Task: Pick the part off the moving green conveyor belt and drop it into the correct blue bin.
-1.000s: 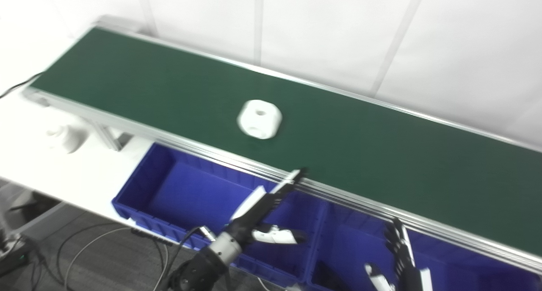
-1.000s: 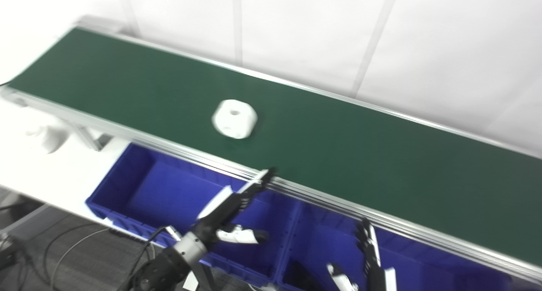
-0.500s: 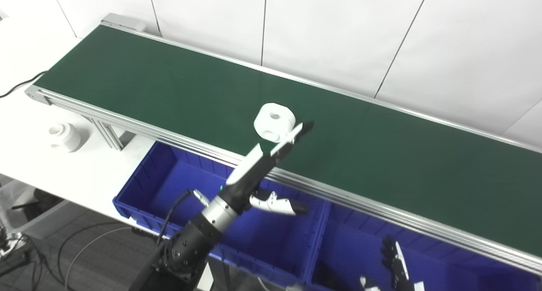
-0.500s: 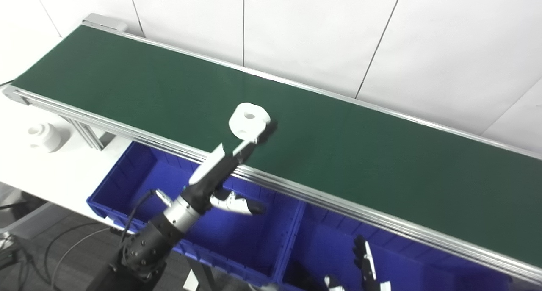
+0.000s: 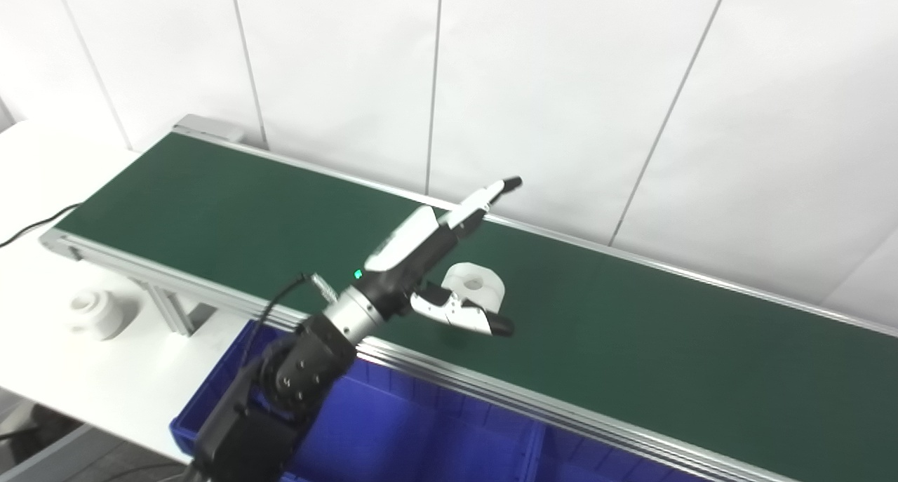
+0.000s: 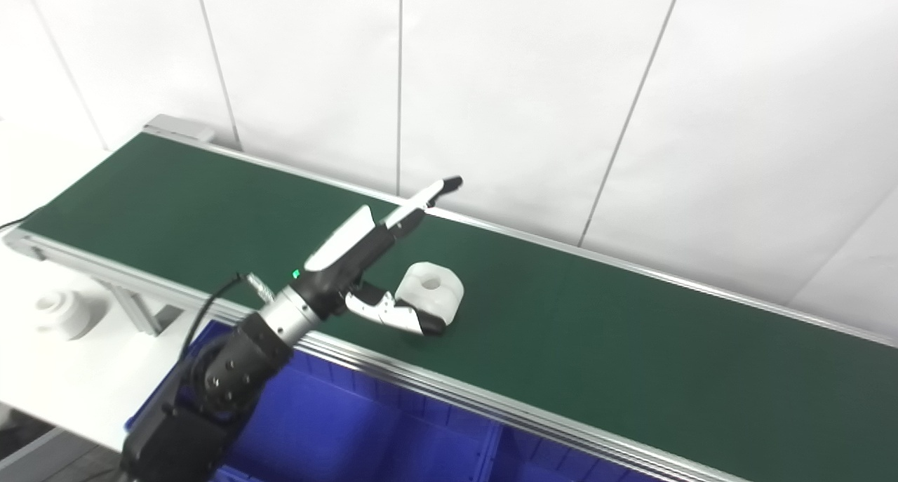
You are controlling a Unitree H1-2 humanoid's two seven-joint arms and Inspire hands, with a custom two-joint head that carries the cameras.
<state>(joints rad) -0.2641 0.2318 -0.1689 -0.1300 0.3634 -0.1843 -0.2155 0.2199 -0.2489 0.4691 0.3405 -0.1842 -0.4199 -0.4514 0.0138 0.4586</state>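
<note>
A white round part (image 5: pixel 478 286) with a hole in its top lies on the green conveyor belt (image 5: pixel 631 327) near the middle. My left hand (image 5: pixel 435 257) is open above the belt, fingers stretched toward the wall over the part and thumb (image 5: pixel 466 318) in front of it, so the part sits between them. I cannot tell whether it touches the part. The same shows in the right eye view, with the part (image 6: pixel 436 290) and hand (image 6: pixel 372 257). Blue bins (image 5: pixel 435 440) lie below the belt's near rail. My right hand is out of view.
A second white part (image 5: pixel 93 310) stands on the white table left of the bins. A white panelled wall runs behind the belt. A black cable (image 5: pixel 28 226) lies at the far left.
The camera has tilted up. My left hand has risen from the bins and reached out over the belt around the part, which has travelled right. My right hand has dropped out of view.
</note>
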